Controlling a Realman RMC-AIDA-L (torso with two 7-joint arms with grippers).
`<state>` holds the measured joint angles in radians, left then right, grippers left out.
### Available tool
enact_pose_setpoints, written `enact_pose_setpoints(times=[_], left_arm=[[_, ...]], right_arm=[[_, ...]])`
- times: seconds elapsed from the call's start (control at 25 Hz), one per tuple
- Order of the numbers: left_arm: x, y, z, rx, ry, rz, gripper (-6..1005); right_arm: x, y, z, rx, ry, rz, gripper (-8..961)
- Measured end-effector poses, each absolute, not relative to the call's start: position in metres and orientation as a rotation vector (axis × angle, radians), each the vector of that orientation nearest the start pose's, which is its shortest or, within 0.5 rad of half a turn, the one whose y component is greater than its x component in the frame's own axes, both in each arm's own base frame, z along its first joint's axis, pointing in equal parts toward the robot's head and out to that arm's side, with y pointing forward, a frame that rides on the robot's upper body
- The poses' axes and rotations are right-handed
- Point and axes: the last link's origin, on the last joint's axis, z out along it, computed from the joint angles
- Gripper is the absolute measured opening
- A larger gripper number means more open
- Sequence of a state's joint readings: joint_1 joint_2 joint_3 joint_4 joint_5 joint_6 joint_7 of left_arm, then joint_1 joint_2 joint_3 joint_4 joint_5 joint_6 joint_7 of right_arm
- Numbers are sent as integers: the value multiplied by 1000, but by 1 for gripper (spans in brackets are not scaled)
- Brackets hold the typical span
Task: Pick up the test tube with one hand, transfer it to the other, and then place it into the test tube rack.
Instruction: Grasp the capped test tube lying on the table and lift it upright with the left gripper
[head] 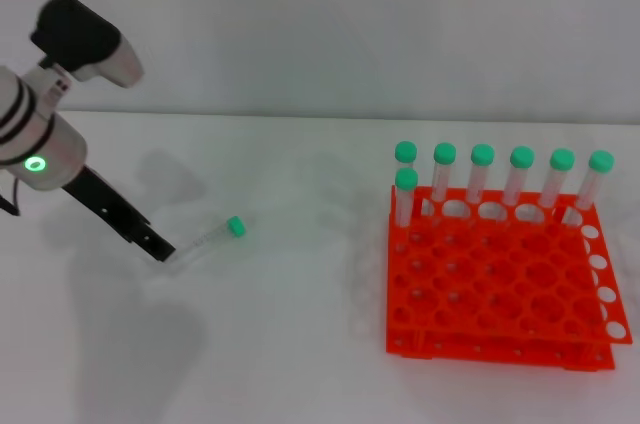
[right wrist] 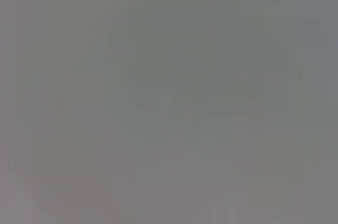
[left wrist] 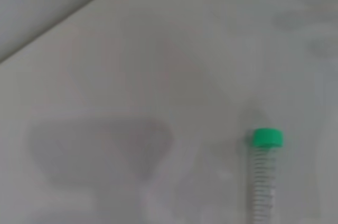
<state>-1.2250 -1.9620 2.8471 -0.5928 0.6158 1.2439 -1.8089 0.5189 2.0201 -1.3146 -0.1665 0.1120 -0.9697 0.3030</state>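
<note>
A test tube (head: 208, 238) with a green cap lies on the white table, cap pointing to the back right. My left gripper (head: 155, 243), black on a white-and-silver arm with a green light, reaches down toward the tube's clear end and is still above it. The tube also shows in the left wrist view (left wrist: 262, 182), lying flat. The orange-red test tube rack (head: 500, 289) stands on the right of the table. My right gripper is out of view; the right wrist view shows only plain grey.
Several green-capped tubes (head: 482, 176) stand upright in the rack's back row, and one more (head: 405, 196) stands in the row in front at its left end. The table's far edge (head: 300, 116) meets a pale wall.
</note>
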Motion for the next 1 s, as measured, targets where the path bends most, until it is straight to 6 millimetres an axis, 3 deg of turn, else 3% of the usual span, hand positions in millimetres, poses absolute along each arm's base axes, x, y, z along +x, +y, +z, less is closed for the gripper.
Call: enact_pose_setpoints(times=[1.0], left_arm=[[-256,443,31,-2505,-812,624,875]], right_arm=[[350,384,61,-1356,659,699,791]])
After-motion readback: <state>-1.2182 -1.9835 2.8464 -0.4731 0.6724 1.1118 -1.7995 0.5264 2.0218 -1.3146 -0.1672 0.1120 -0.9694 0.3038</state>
